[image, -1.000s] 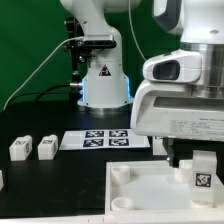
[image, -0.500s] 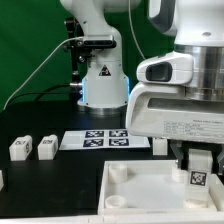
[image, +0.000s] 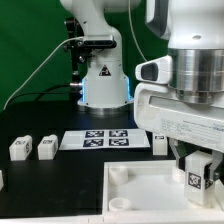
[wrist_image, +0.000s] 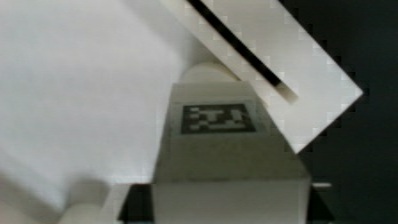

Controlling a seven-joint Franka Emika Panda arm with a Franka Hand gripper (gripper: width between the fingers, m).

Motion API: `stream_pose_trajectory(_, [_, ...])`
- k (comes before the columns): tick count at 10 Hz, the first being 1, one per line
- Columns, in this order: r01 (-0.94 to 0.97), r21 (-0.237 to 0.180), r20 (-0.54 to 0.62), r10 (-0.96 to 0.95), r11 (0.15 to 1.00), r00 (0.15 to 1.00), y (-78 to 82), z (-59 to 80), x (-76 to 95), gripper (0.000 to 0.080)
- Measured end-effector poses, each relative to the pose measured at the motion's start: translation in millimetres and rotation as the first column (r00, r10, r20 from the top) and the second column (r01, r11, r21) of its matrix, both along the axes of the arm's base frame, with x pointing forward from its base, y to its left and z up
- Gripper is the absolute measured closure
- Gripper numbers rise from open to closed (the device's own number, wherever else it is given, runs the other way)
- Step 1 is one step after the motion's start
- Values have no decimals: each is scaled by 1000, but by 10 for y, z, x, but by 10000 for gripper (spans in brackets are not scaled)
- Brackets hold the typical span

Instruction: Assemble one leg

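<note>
My gripper (image: 200, 172) is shut on a white leg (image: 198, 178) with a black-and-white tag on its face. It holds the leg upright over the near right corner of the large white square panel (image: 140, 190). In the wrist view the leg (wrist_image: 222, 140) fills the middle, its far end at a rounded corner socket of the panel (wrist_image: 71, 100). I cannot tell whether the leg touches the socket. Two more legs (image: 19, 149) (image: 47, 148) stand on the black table at the exterior view's left.
The marker board (image: 105, 139) lies flat behind the panel. The robot base (image: 103, 80) stands at the back. Another leg's edge (image: 2, 178) shows at the exterior view's far left. A socket (image: 120, 175) sits at the panel's far left corner.
The gripper has turned about its axis with the leg in it. The loose legs have not moved.
</note>
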State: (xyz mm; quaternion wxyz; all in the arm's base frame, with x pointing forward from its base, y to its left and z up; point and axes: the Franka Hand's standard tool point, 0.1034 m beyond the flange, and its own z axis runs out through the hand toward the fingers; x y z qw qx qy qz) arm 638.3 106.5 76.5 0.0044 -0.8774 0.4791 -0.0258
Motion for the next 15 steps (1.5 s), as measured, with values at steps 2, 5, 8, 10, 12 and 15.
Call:
stream_pose_trajectory(2, [88, 8, 1, -88, 996, 996, -10, -3, -7, 506])
stream_pose_trajectory(5, [88, 8, 1, -88, 996, 996, -10, -3, -7, 506])
stream_pose_trajectory(8, [88, 8, 1, -88, 996, 996, -10, -3, -7, 506])
stream_pose_trajectory(10, [88, 8, 1, -88, 996, 996, -10, -3, -7, 206])
stream_pose_trajectory(12, [130, 10, 1, -130, 991, 992, -15, -10, -8, 161])
stream_pose_trajectory(15, [-45, 11, 84, 44, 999, 995, 78, -48, -85, 153])
